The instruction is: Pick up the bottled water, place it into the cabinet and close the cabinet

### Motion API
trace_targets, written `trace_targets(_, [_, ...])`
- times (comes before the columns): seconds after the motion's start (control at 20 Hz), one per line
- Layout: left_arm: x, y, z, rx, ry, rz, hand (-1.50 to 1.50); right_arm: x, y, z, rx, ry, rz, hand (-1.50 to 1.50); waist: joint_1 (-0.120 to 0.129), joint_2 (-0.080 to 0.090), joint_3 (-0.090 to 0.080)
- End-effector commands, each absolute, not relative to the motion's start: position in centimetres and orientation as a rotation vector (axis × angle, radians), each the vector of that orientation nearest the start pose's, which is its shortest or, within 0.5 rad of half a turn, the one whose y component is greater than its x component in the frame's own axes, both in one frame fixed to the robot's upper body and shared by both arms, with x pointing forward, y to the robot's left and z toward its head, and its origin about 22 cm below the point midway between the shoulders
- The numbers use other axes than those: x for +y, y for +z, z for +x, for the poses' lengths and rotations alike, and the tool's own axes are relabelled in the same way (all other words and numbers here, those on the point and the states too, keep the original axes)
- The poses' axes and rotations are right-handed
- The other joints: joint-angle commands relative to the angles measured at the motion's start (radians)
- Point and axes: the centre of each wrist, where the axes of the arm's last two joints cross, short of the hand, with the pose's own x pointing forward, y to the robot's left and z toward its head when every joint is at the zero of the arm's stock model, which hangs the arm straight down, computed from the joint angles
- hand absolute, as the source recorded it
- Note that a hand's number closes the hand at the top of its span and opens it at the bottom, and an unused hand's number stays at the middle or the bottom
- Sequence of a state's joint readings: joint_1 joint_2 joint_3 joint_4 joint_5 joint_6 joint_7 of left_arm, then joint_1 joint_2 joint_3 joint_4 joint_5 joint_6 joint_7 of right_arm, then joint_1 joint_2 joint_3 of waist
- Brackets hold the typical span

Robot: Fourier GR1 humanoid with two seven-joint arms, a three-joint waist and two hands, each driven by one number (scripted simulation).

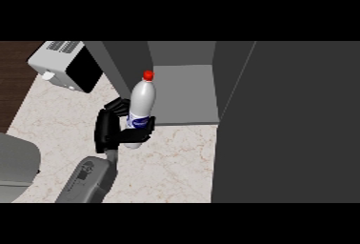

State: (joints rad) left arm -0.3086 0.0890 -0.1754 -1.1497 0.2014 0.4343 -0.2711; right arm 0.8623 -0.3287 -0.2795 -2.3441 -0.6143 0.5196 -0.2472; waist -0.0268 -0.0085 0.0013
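A white water bottle point(143, 97) with a red cap and a blue label stands nearly upright, leaning a little to the right. My left hand point(107, 128) is shut on its lower half from the left, its fingers curled across the label. The bottle is held in front of the open cabinet point(186, 90), by the cabinet's left wall, with its base over the counter short of the shelf's front edge. The cabinet's dark door point(295, 119) stands open and fills the right side of the view. My right hand does not show.
A white appliance with a black front point(67, 64) sits on the marble counter point(175, 157) at the upper left, close to the cabinet's left wall. A plain grey object point(17, 162) juts in at the lower left edge.
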Motion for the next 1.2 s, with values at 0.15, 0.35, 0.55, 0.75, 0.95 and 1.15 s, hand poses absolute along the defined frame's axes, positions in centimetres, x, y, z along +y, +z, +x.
trace_targets(0.15, [11.4,2.2,34.7,-1.692,0.034,0.049,1.5,-32.1,13.0,4.6,-1.919,0.136,0.313,-1.5,-0.051,0.02,-0.004])
trace_targets(0.35, [12.5,1.8,35.1,-1.686,0.04,0.104,1.5,-32.3,13.0,4.5,-1.914,0.127,0.352,-1.5,-0.069,0.023,-0.004])
trace_targets(0.55, [12.7,2.3,35.7,-1.707,0.06,0.129,1.5,-32.9,13.1,4.9,-1.915,0.132,0.321,-1.5,-0.069,0.026,-0.005])
trace_targets(0.75, [12.7,3.0,36.4,-1.73,0.074,0.177,1.5,-32.8,13.0,5.3,-1.916,0.171,0.348,-1.5,-0.088,0.029,-0.004])
trace_targets(0.95, [14.0,3.3,37.6,-1.751,0.036,0.277,1.5,-32.9,12.4,5.5,-1.905,0.169,0.375,-1.5,-0.104,0.032,-0.004])
trace_targets(1.15, [13.7,3.2,37.7,-1.741,-0.011,0.329,-1.5,-32.8,12.4,6.1,-1.917,0.175,0.379,-1.5,-0.109,0.036,-0.004])
